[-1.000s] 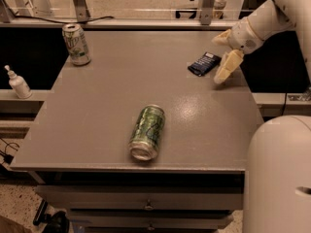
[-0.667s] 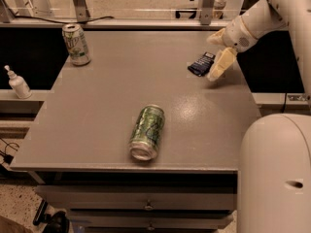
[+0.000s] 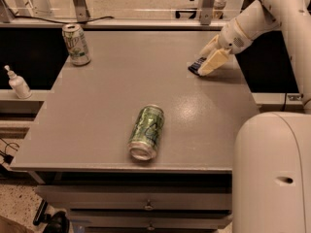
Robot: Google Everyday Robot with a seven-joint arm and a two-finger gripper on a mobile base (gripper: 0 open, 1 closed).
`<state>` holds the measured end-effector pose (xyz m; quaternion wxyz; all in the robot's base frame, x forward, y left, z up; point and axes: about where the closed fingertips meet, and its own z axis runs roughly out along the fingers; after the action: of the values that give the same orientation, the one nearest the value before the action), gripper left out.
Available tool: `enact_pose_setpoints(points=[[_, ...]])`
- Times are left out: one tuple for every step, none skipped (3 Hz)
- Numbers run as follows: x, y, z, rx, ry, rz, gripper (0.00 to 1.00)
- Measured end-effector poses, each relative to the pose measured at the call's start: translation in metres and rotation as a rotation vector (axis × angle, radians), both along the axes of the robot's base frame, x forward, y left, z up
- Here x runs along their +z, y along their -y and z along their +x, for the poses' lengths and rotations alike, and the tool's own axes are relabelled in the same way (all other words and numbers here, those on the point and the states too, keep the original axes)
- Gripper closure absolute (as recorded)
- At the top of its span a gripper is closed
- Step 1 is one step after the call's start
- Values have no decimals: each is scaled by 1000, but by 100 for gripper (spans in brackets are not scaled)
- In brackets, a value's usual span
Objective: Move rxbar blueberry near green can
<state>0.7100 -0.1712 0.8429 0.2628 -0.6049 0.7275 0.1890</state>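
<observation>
The rxbar blueberry [image 3: 195, 66] is a small dark flat wrapper lying on the grey table [image 3: 107, 96] near its far right edge; only its left end shows. My gripper [image 3: 210, 55] has come down over it from the right. One cream finger [image 3: 214, 61] lies across the bar's near side and the other [image 3: 207, 46] sits on its far side, with a gap between them. The bar rests on the table. The green can [image 3: 146, 131] lies on its side near the table's front edge, well to the left of and nearer than the bar.
A whitish can with green lettering [image 3: 76, 43] stands upright at the table's far left corner. A small white bottle [image 3: 17, 83] stands on a ledge left of the table. My white base [image 3: 272, 174] fills the lower right. Drawers [image 3: 146, 205] sit under the table front.
My gripper has moved slightly left and lower over the bar, and its near finger now covers most of the wrapper. The bar and both cans have not moved.
</observation>
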Motion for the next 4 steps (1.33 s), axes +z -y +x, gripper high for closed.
enact_pose_setpoints(points=[[-2, 5, -4, -23, -24, -6, 64], [2, 9, -8, -34, -29, -4, 87], [19, 9, -15, -28, -9, 13, 100], [43, 1, -26, 1, 20, 41, 100]])
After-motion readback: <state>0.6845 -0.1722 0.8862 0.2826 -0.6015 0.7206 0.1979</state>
